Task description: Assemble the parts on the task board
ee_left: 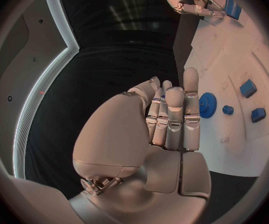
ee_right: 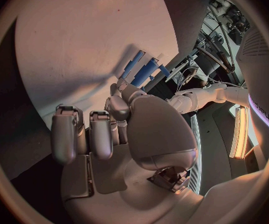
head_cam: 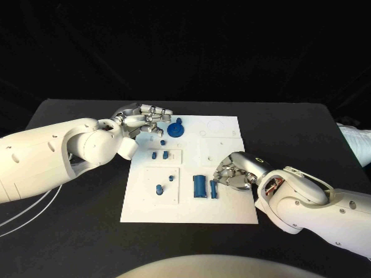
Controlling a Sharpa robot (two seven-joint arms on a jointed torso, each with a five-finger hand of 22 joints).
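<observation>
The task board (head_cam: 223, 208) lies in the middle of the black table (head_cam: 302, 127), with the blue parts spread over it: a round gear (head_cam: 178, 128) at the far left area, two small pegs (head_cam: 159, 155) in a recessed tile at mid-left, two further small pieces (head_cam: 159, 189) in the tile nearer the robot, and a pair of long blocks lying flat near the board's middle. The left hand (head_cam: 141, 119) sits at the far left edge of the board, just beside the gear; in the left wrist view its fingers (ee_left: 174, 114) are held straight and close together, next to the gear (ee_left: 208, 104) and holding nothing. The right hand (head_cam: 236, 174) rests just beside the long blocks, fingers curled toward them; the right wrist view shows the long blocks (ee_right: 143, 69) just past the fingertips, but whether the hand touches or pinches a block cannot be told. Judged step in hand: the right hand takes hold of one long block. To do it well, the hand should close thumb and finger on opposite flat faces of one block only, keep it level, and lift straight off without nudging its neighbour. The left hand is best kept off the gear until the board is steady.
</observation>
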